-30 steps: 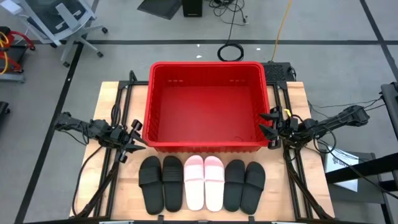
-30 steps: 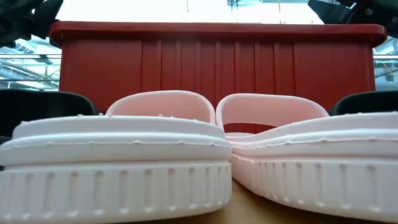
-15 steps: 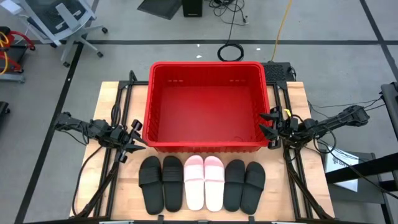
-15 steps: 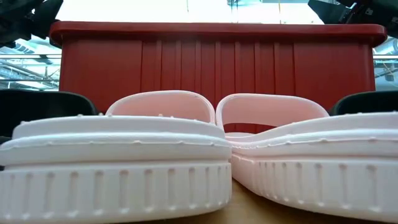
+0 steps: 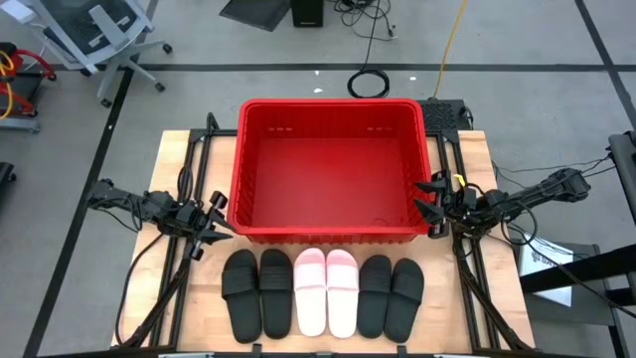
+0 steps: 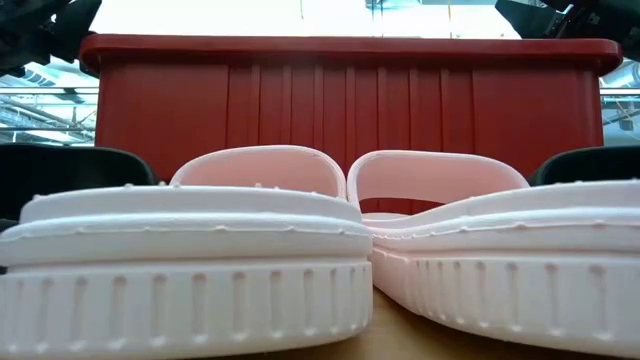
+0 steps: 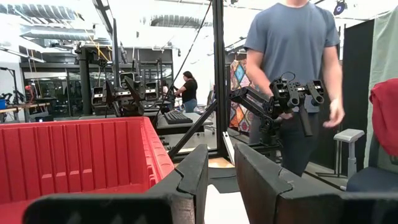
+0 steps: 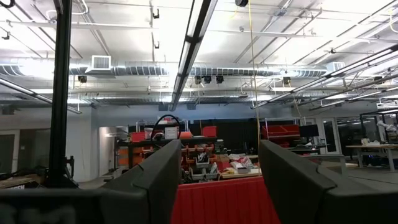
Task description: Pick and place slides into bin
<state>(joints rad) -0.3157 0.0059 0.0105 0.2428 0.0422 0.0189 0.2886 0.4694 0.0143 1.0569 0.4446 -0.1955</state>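
Observation:
The red bin [image 5: 328, 169] stands at the table's middle and shows behind the slides in the low view [image 6: 350, 100]. Six slides lie side by side on their soles along the near edge: two black [image 5: 257, 292] at the left, two pale pink [image 5: 326, 291] in the middle, two black [image 5: 390, 296] at the right. The pink pair fills the low view [image 6: 300, 250]. My left gripper [image 5: 221, 219] hovers off the bin's left near corner, open by a narrow gap [image 7: 221, 177], empty. My right gripper [image 5: 427, 199] hovers at the bin's right wall, open [image 8: 217, 168], empty.
A person in a blue T-shirt [image 7: 292, 62] stands beyond the table's right side. Dark frame rails [image 5: 189, 169] run along both table sides. Bare wood shows left and right of the row of slides. Office chairs [image 5: 99, 30] and cables lie on the floor beyond.

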